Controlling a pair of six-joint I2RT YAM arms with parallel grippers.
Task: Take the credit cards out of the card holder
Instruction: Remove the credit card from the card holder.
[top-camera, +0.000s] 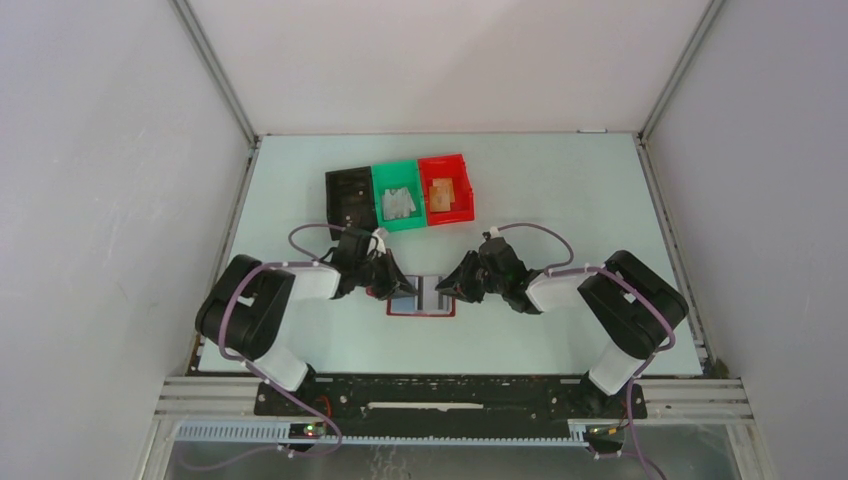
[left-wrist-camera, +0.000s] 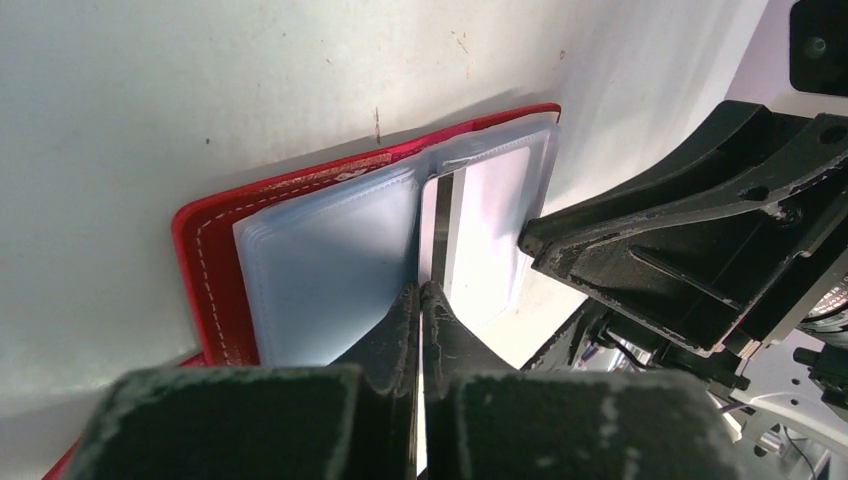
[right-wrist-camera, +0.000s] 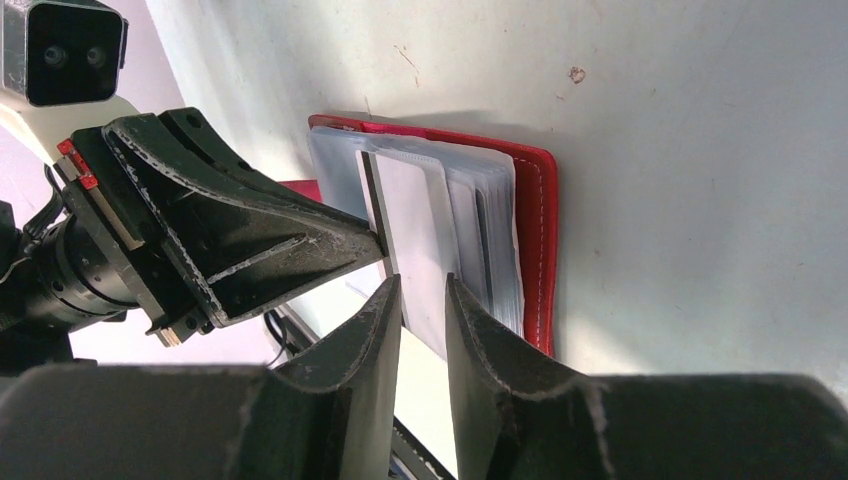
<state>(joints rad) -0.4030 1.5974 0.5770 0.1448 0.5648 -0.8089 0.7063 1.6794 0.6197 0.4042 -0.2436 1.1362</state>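
We see the card holder (right-wrist-camera: 540, 200) lying open on the pale table (right-wrist-camera: 700, 150) — the left gripper (right-wrist-camera: 370, 240) pinches the edge of a white card with a dark stripe, with the right gripper (right-wrist-camera: 423, 290) fingers parted either side of it.

One card holder (top-camera: 421, 299), one black bin (top-camera: 334, 200), one green bin (top-camera: 380, 203), one red bin (top-camera: 466, 196)

Seen from above, both ends of the card holder (top-camera: 421, 298) lie under the left end effector (top-camera: 392, 283) and the right end effector (top-camera: 452, 285). The contents of the green bin (top-camera: 398, 205) and red bin (top-camera: 447, 190) are too small to name. In the wrist views, cloudy sleeves (left-wrist-camera: 330, 270) blur whatever they hold. The leaf (left-wrist-camera: 445, 225) at the left fingertips shows its face, a white card with a dark stripe.
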